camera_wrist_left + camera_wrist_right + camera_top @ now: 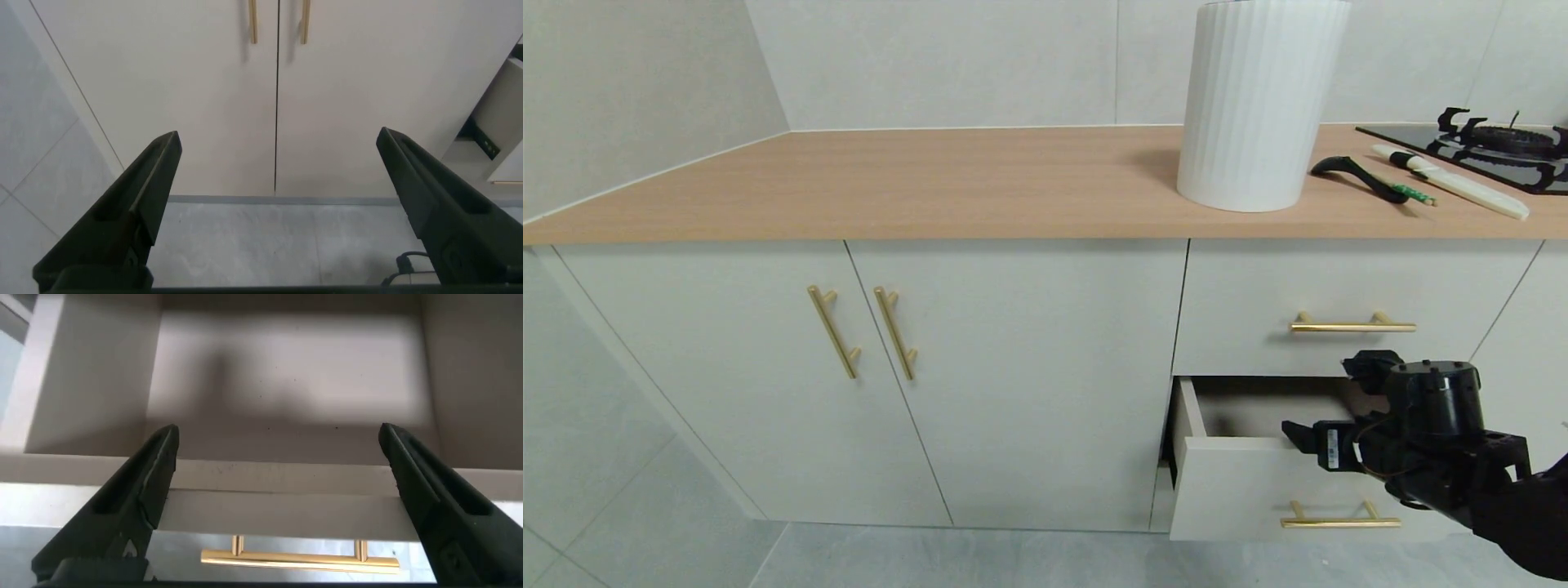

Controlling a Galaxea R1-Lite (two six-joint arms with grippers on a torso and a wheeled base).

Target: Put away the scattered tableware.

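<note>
Right gripper (pixel 1327 402) spread wide, empty, hovering over the pulled-out lower drawer (pixel 1232 490) at right, just above its front edge, gold handle (pixel 298 557) below. Left gripper (pixel 278 140) also wide open, holding nothing, low before the double cupboard doors (pixel 368 98). Tableware on the counter, far right: white-bladed knife (pixel 1458 183) and black-handled utensil (pixel 1354 175), lying between ribbed white canister (pixel 1254 106) and stove (pixel 1503 143)

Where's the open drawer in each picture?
Head view: the open drawer is at lower right, under the shut drawer.
Left wrist view: its corner juts out beside the cabinet doors.
Right wrist view: its hollow inside lies just ahead.
Shared landmark: its gold handle, seen in the head and right wrist views.
</note>
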